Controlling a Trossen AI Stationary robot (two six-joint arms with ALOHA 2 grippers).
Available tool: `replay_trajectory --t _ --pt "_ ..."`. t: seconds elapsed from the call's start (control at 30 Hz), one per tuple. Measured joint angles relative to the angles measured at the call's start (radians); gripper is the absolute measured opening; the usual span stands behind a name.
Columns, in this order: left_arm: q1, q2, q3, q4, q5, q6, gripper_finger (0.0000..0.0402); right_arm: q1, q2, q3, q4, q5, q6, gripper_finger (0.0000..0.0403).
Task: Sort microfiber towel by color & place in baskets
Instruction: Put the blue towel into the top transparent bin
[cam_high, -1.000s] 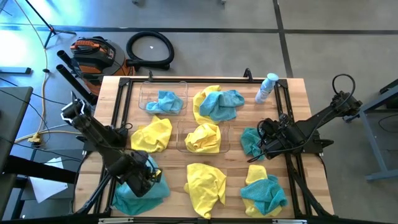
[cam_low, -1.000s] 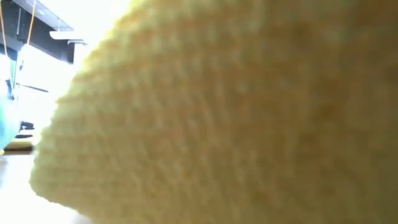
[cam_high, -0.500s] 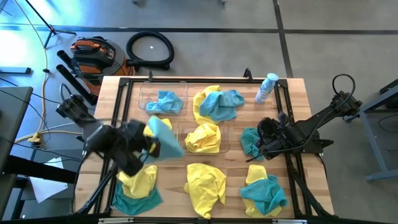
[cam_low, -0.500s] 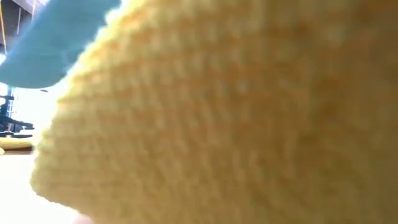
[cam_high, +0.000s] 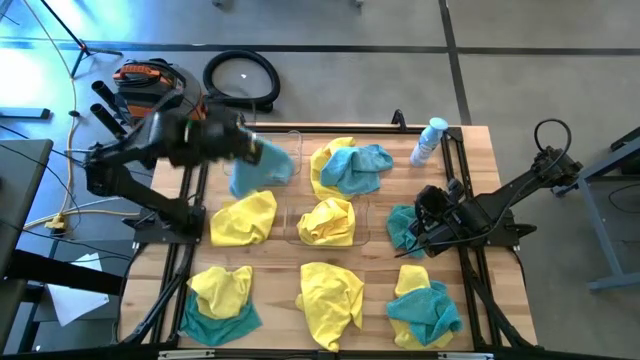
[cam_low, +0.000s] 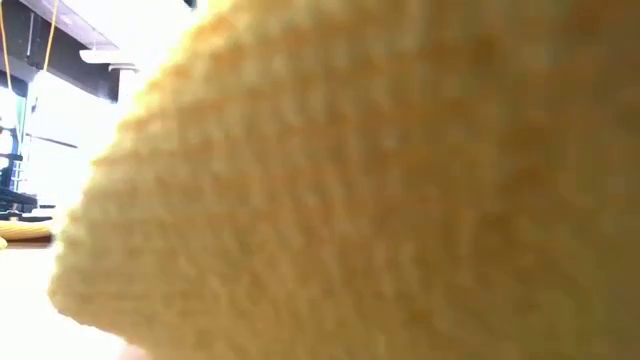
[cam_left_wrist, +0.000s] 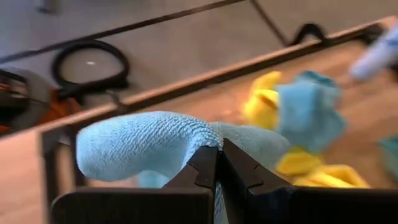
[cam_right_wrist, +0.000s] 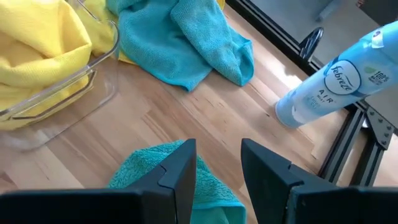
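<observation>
My left gripper (cam_high: 243, 148) is shut on a teal towel (cam_high: 262, 170) and holds it above the clear basket (cam_high: 293, 136) at the far left of the table. Whatever lies in that basket is hidden under the towel. A second clear basket (cam_high: 362, 238) in the middle holds a yellow towel (cam_high: 327, 220). My right gripper (cam_high: 418, 226) is open over another teal towel (cam_high: 400, 228) at the right; that towel shows between its fingers in the right wrist view (cam_right_wrist: 180, 177). My left gripper pinches a bunched fold of the teal towel (cam_left_wrist: 186, 146) between its two shut fingers (cam_left_wrist: 205, 171). The towel is lifted clear and hangs from the gripper over the far-left basket. My right gripper stands over the teal towel; whether the fingers touch it I cannot tell.
Loose towels lie about: a yellow one (cam_high: 245, 218), a yellow and teal heap (cam_high: 350, 168) at the far middle, heaps at the near left (cam_high: 220, 300) and near right (cam_high: 425, 305), a yellow one (cam_high: 330, 295) near the middle. A spray bottle (cam_high: 430, 140) lies at the far right. A yellow towel fills the low view (cam_low: 350, 180).
My left gripper has lifted a teal towel off the near-left heap and carried it up and toward the table's far edge, to above the far-left basket. A yellow towel now lies uncovered on top of the near-left heap.
</observation>
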Motion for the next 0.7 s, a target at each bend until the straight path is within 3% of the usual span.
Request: replay_trajectory --t 0.17,0.3,0.43,0.7 --pt "0.259 -0.004 -0.022 0.134 0.098 0.325 0.0000 -0.043 0.000 0.000 0.013 -0.010 0.024 0.0122" --pt "0.428 0.017 -0.093 0.297 0.265 0.515 0.0000 -0.085 0.000 0.000 0.035 -0.010 0.046 0.0122" --pt "0.521 0.029 -0.176 0.319 0.378 0.555 0.0000 -0.115 0.000 0.000 0.056 -0.012 0.047 0.0122" --pt "0.541 0.016 -0.288 0.229 0.404 0.515 0.0000 -0.170 0.000 0.000 0.063 -0.026 0.045 0.0122"
